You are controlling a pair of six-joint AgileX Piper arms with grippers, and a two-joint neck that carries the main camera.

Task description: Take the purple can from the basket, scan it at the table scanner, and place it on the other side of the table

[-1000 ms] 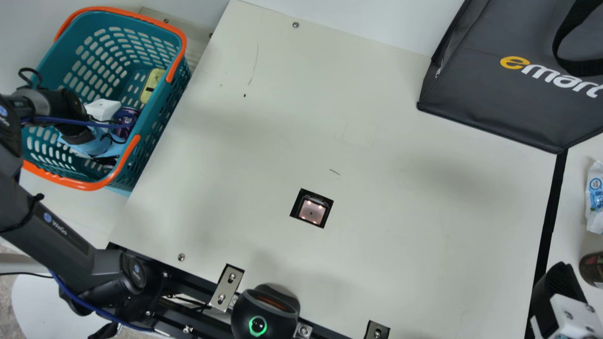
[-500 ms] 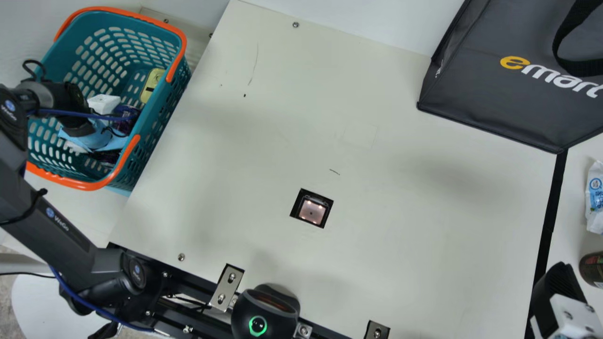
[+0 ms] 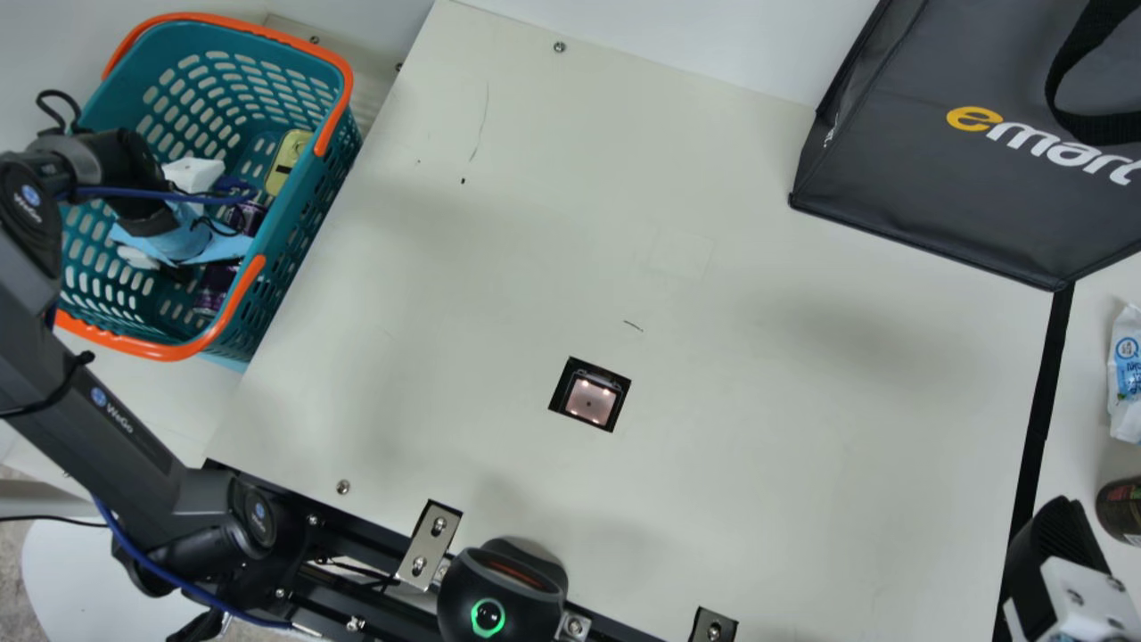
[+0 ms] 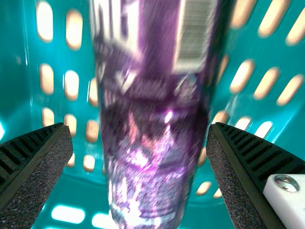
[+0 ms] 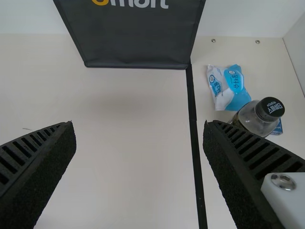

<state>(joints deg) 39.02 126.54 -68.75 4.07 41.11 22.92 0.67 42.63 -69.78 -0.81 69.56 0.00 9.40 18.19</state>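
Observation:
My left gripper (image 3: pixel 178 230) is inside the teal basket (image 3: pixel 339 116), its fingers partly hidden. Purple surfaces (image 3: pixel 214 285) show beside it; I cannot tell whether they are one can. In the left wrist view the purple can (image 4: pixel 152 143) lies lengthwise between the open fingers of the left gripper (image 4: pixel 139 126), with gaps on both sides. The scanner window (image 3: pixel 589 396) is set into the table (image 3: pixel 758 401). My right gripper (image 3: pixel 1059 544) is at the lower right; in the right wrist view the right gripper (image 5: pixel 138 125) stands open over bare table.
A yellow item (image 3: pixel 287 162) rests in the basket. The dark grey bag (image 3: pixel 927 196) stands at the back right. Beyond the black strip (image 3: pixel 1043 383) are a white-and-blue packet (image 3: pixel 1127 374) and a dark bottle (image 3: pixel 1120 510). A black scanner device (image 3: pixel 504 593) sits at the near edge.
My left gripper has shifted toward the back of the basket, uncovering more purple surface near the basket's front rim. The right arm has kept still.

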